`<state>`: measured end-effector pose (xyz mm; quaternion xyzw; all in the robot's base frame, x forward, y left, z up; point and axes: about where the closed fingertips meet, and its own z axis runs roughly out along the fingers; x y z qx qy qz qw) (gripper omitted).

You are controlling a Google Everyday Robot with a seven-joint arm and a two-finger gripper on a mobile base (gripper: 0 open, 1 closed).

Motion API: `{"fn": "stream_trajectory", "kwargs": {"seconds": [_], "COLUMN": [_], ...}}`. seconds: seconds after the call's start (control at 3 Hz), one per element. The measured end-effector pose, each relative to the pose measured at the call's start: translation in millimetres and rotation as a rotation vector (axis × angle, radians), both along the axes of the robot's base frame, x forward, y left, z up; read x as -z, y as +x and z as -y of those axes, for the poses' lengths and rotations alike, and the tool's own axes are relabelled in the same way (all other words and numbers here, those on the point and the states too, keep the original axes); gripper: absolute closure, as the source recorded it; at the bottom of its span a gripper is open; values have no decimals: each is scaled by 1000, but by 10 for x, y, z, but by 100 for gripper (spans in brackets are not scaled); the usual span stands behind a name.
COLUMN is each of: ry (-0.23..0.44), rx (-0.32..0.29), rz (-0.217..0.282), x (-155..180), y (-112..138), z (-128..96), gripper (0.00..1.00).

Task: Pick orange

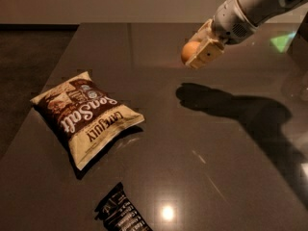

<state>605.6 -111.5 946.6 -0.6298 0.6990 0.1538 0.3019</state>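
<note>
A: Starting at the left, what lies where?

B: At nine o'clock a chip bag (pixel 86 117) lies flat on the table (pixel 216 172), near its left edge. At seven o'clock a dark wrapper (pixel 122 213) sits by the near edge. Nothing touches either.

A: And the orange?

B: At one o'clock. The orange (pixel 188 52) is up in the air, clamped between the fingers (pixel 208 56) of the gripper (pixel 195 57), which hangs off the arm reaching in from two o'clock. Their shadow (pixel 226 105) falls on bare table below, apart from them, so I judge the fruit clear of the surface.

A: So the pick is done?

B: The grasp looks made and the fruit is off the table. All that may remain is raising it further or holding it steady.

A: Room to move?

B: Plenty. From the centre out to three and five o'clock the table is bare, the bag and wrapper lie well apart to the left, and the far edge at twelve o'clock runs beyond the gripper. The one risk I see is a round fruit slipping from the pinch
</note>
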Motion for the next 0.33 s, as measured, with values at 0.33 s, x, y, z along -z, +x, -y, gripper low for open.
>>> {"fn": "stream_trajectory", "kwargs": {"seconds": [0.33], "ry": [0], "rx": [0], "rz": [0], "x": [1], "y": [0], "z": [-1], "gripper": [100]}}
